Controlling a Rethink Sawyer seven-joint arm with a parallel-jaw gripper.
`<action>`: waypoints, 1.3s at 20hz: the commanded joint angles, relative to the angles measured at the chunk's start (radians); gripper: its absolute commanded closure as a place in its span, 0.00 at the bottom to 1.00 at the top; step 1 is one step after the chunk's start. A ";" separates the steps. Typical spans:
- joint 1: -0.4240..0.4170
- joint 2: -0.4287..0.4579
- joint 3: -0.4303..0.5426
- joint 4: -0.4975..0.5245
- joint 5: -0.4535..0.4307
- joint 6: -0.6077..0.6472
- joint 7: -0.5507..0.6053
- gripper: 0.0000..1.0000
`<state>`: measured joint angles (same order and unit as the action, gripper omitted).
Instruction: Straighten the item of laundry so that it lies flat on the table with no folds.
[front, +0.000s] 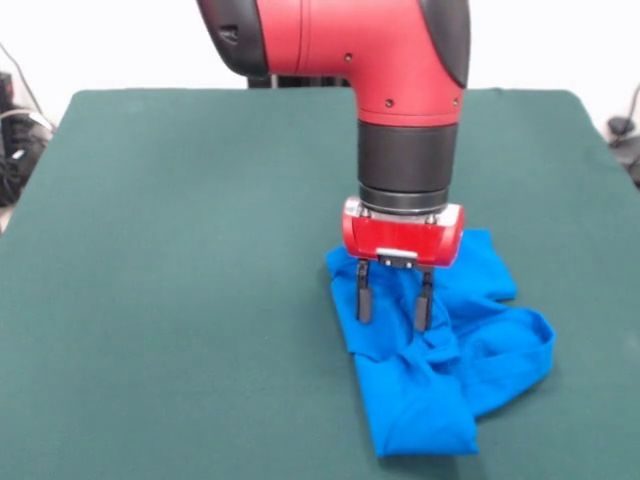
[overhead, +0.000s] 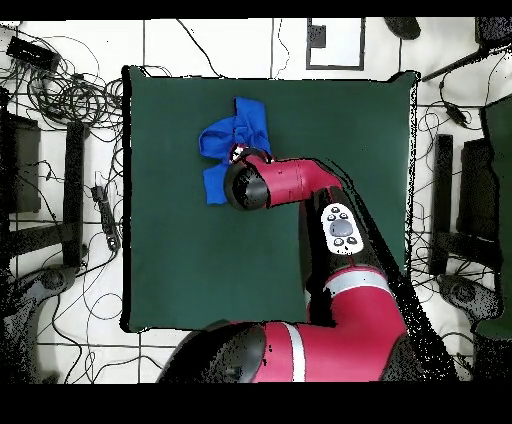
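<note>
The bright blue T-shirt (front: 440, 365) lies crumpled and folded on the dark green table (front: 180, 300), right of centre near the front edge in the front view. Only plain blue cloth shows; no print is visible. My gripper (front: 394, 318) hangs down at a slight tilt over the shirt's upper left part, its two black fingers (front: 364, 292) apart and open, tips just above or touching the cloth, holding nothing. In the overhead view the shirt (overhead: 222, 145) sits near the table's top edge, partly hidden by the arm, and the gripper itself is hidden under the arm.
The red arm (overhead: 300, 185) reaches across the table (overhead: 170, 250) from the base at the bottom. Cables and stands lie on the floor (overhead: 60, 90) around the table.
</note>
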<state>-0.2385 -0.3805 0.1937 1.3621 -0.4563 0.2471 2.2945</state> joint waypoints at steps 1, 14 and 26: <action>0.005 0.046 0.119 0.105 0.003 0.100 -0.062 0.00; 0.010 0.065 0.141 0.100 0.003 0.080 -0.050 0.00; 0.053 0.069 0.127 0.090 0.017 0.071 -0.004 0.00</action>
<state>-0.2326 -0.3746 0.2128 1.3624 -0.4617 0.2473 2.2945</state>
